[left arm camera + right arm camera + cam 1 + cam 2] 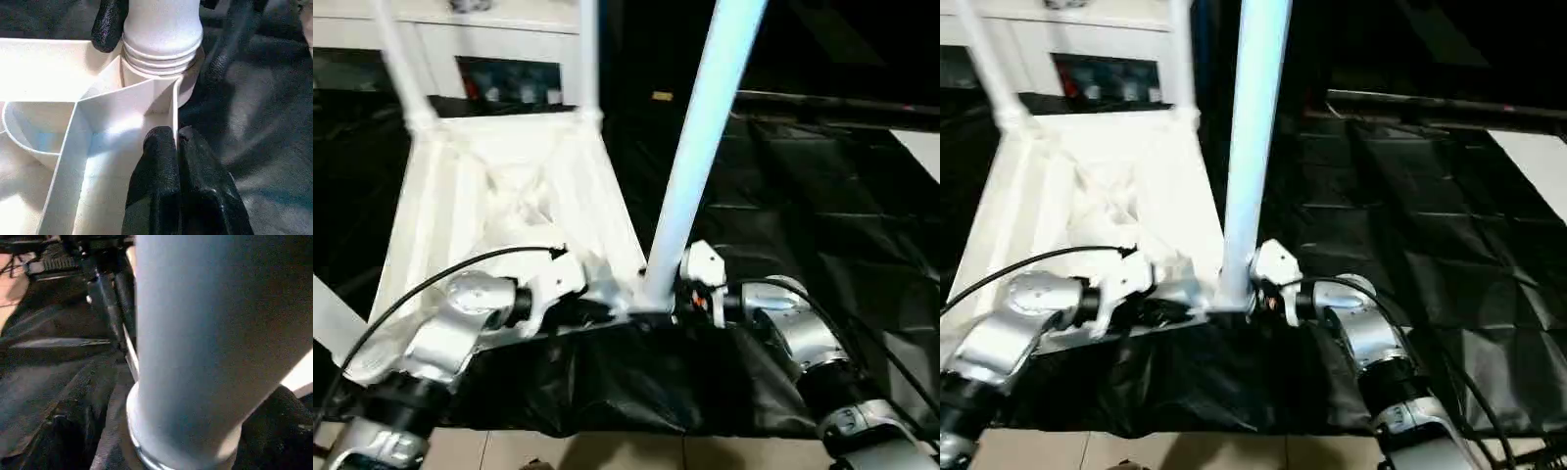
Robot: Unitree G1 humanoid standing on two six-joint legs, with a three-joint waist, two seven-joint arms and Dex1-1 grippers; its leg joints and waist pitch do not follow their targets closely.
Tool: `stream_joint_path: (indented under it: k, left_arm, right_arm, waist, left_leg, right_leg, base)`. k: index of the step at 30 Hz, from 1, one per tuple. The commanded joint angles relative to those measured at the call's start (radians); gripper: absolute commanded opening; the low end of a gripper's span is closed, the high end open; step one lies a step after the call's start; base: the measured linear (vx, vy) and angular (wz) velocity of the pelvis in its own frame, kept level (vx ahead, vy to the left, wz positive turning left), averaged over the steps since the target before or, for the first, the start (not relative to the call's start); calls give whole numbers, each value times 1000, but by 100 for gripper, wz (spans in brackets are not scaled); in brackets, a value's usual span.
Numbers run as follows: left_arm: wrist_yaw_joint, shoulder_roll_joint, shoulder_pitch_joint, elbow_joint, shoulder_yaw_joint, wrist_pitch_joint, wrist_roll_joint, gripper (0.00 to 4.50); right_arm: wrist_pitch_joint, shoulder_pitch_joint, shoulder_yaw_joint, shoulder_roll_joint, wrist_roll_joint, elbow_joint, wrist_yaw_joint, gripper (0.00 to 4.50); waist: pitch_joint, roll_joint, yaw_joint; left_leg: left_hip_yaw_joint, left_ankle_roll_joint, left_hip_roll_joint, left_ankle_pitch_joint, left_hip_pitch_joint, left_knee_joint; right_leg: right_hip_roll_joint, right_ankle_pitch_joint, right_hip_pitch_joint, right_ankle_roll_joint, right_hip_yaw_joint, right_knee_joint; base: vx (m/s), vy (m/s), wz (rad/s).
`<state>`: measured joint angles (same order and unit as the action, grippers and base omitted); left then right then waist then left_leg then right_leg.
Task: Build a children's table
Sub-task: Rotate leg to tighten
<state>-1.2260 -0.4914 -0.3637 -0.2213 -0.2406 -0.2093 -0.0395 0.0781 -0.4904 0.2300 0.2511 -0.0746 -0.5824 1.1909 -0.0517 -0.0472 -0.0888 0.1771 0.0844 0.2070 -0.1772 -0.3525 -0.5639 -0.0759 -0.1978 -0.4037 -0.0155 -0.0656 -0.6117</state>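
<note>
Rt jaws (658, 284) astride table leg (700, 147)

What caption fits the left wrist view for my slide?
Shut left claw pinches a rib of the table top beside the socketed leg.

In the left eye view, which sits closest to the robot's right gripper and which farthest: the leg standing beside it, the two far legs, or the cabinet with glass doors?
From the right gripper:
1. Near leg, right beside it, standing in the table's near corner socket.
2. Far legs, at the table top's far edge; the right-hand one of the pair is nearer.
3. Cabinet, behind everything, at the back.
</note>
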Motion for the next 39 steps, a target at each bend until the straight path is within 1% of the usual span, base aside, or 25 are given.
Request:
stream_joint_path:
  k: [1, 5, 6, 7, 8, 11, 12, 15, 17, 19, 20, 21, 22, 23, 24, 26, 27, 28, 29, 30, 33, 34, 37, 38, 39]
  left_arm:
    - [-47, -9, 13, 21, -37, 5, -18, 0]
    - [-69, -25, 16, 29, -42, -5, -23, 0]
    - [-79, -31, 20, 33, -43, -11, -26, 0]
    - [-83, -34, 22, 36, -43, -15, -29, 0]
    - [-90, -39, 25, 40, -46, -22, -33, 0]
    - [-87, -40, 26, 35, -47, -17, -33, 0]
    - [-83, -40, 27, 35, -47, -15, -32, 0]
    - [-25, -18, 15, 11, -37, -15, -17, 0]
    - [51, 15, 1, -8, -24, -22, -1, 0]
    - [114, 50, -7, -7, -9, -45, -1, 0]
    - [114, 51, -7, -7, -9, -45, -1, 0]
    - [146, 63, -12, -6, -7, -57, 8, 0]
    - [205, 93, -18, 0, -7, -87, 23, 0]
    - [225, 103, -19, 3, -7, -97, 28, 0]
    - [266, 125, -25, 1, -5, -112, 39, 0]
    - [326, 163, -32, 0, -10, -141, 60, 0]
    - [350, 178, -35, -1, -14, -148, 71, 0]
    - [378, 195, -38, -2, -19, -155, 84, 0]
    - [395, 214, -40, 1, -24, -163, 88, 0]
    - [414, 239, -45, 0, -31, -168, 88, 0]
    - [433, 280, -56, -3, -50, -170, 87, 0]
    - [433, 283, -59, -6, -50, -164, 85, 0]
    - [426, 281, -61, -8, -49, -154, 86, 0]
    - [413, 272, -60, -7, -48, -143, 86, 0]
    - [400, 265, -58, -3, -48, -134, 83, 0]
  right_arm:
    - [-15, 2, 30, 5, -8, 26, 50, 337]
    - [-25, 4, 38, 9, -16, 37, 72, 304]
    - [-32, 5, 43, 10, -18, 43, 84, 297]
    - [-36, 7, 46, 10, -20, 46, 90, 287]
    - [-39, 9, 50, 12, -21, 50, 96, 278]
    - [-37, 12, 53, 14, -19, 51, 98, 270]
    - [-38, 16, 54, 14, -19, 55, 97, 268]
    - [-38, 27, 48, -4, -11, 49, 54, 266]
    - [-37, 34, 30, -43, 6, 27, -48, 265]
    - [-31, 35, 5, -92, 23, -4, -173, 265]
    - [-31, 35, 5, -92, 23, -4, -174, 265]
    - [-42, 29, -4, -111, 32, -22, -231, 265]
    - [-45, 17, -23, -158, 49, -63, -353, 265]
    - [-46, 15, -27, -173, 53, -72, -388, 265]
    - [-45, 9, -35, -200, 61, -89, -452, 265]
    - [-43, -3, -46, -247, 73, -115, -551, 265]
    - [-51, -9, -50, -266, 76, -125, -583, 265]
    - [-62, -16, -54, -288, 81, -138, -619, 265]
    - [-62, -27, -51, -305, 97, -156, -660, 265]
    - [-54, -44, -49, -324, 110, -179, -699, 265]
    - [-43, -78, -58, -362, 105, -215, -734, 265]
    - [-49, -81, -65, -365, 90, -214, -718, 320]
    - [-63, -85, -80, -367, 66, -212, -689, 337]
    - [-62, -86, -80, -361, 65, -210, -676, 344]
    - [-60, -87, -77, -355, 69, -210, -670, 369]
  waist:
    - [59, 8, -2]
    - [61, 8, -4]
    - [60, 11, -4]
    - [60, 9, -4]
    - [61, 13, -4]
    - [61, 10, -3]
    - [61, 12, -3]
    - [61, 13, -2]
    - [57, 12, -4]
    - [52, 9, 2]
    - [52, 9, 2]
    - [52, 7, 5]
    - [49, 6, 10]
    - [48, 7, 13]
    - [49, 2, 17]
    - [50, 0, 28]
    - [49, -1, 29]
    - [48, 2, 32]
    - [49, -1, 33]
    - [50, 0, 34]
    - [52, 0, 34]
    - [53, 0, 33]
    - [55, 0, 30]
    - [56, -5, 29]
    - [56, -2, 29]
  left_leg:
    - [-1, -43, 27, -180, 5, 59]
    - [0, -44, 27, -169, 6, 57]
    - [0, -44, 27, -171, 6, 57]
    - [0, -43, 27, -170, 5, 57]
    - [0, -40, 27, -171, 6, 57]
    - [0, -38, 26, -173, 6, 56]
    - [0, -36, 26, -175, 7, 56]
    - [0, -31, 26, -186, 8, 57]
    - [0, -23, 27, -208, 12, 59]
    - [-4, 3, 25, -263, 10, 65]
    - [-4, 3, 25, -263, 10, 65]
    - [-9, 16, 24, -280, 9, 67]
    - [-12, 23, 24, -292, 4, 71]
    - [-12, 27, 24, -302, 5, 72]
    - [-15, 32, 23, -312, 6, 71]
    - [-16, 33, 21, -320, 7, 70]
    - [-16, 29, 21, -322, 8, 69]
    - [-15, 26, 22, -327, 11, 69]
    - [-15, 25, 21, -329, 11, 68]
    - [-15, 23, 21, -327, 10, 68]
    - [-13, 16, 21, -315, 7, 66]
    - [-12, 11, 20, -309, 6, 66]
    - [-10, 2, 21, -283, 4, 66]
    - [-9, -3, 21, -265, 2, 65]
    - [-7, -5, 21, -258, 3, 65]
  right_leg:
    - [-59, -98, 53, -231, 48, 59]
    - [-59, -80, 54, -237, 47, 56]
    - [-58, -78, 54, -238, 47, 56]
    - [-58, -76, 55, -239, 47, 56]
    - [-58, -72, 55, -240, 47, 56]
    - [-57, -72, 55, -240, 47, 55]
    - [-58, -75, 55, -240, 47, 56]
    - [-57, -84, 53, -240, 48, 57]
    - [-59, -117, 50, -235, 48, 63]
    - [-62, -243, 51, -202, 49, 74]
    - [-62, -243, 51, -202, 49, 74]
    - [-65, -327, 51, -168, 48, 80]
    - [-64, -377, 50, -145, 45, 85]
    - [-65, -403, 47, -137, 46, 89]
    - [-67, -440, 46, -122, 45, 94]
    - [-66, -464, 41, -111, 44, 98]
    - [-66, -468, 40, -109, 44, 99]
    - [-66, -467, 34, -109, 45, 101]
    - [-64, -464, 34, -108, 44, 101]
    - [-64, -452, 34, -111, 44, 99]
    - [-63, -412, 35, -113, 45, 96]
    - [-61, -386, 35, -116, 46, 95]
    - [-59, -321, 39, -131, 47, 87]
    - [-60, -297, 41, -138, 47, 83]
    - [-59, -287, 40, -143, 48, 83]
  base:
    - [0, 0, 0]
    - [0, 0, 0]
    - [0, 0, 0]
    - [0, 0, 0]
    - [0, 0, 0]
    - [0, 0, 0]
    - [0, 0, 0]
    - [0, 0, 0]
    - [0, 0, 0]
    - [0, 0, 0]
    - [0, 0, 0]
    - [0, 0, 0]
    - [-54, 0, -7]
    - [-52, 1, -9]
    - [-52, 1, -9]
    - [0, 0, 0]
    - [0, 0, 0]
    - [0, 0, 0]
    - [0, 0, 0]
    - [0, 0, 0]
    - [0, 0, 0]
    - [0, 0, 0]
    - [0, 0, 0]
    - [0, 0, 0]
    - [0, 0, 0]
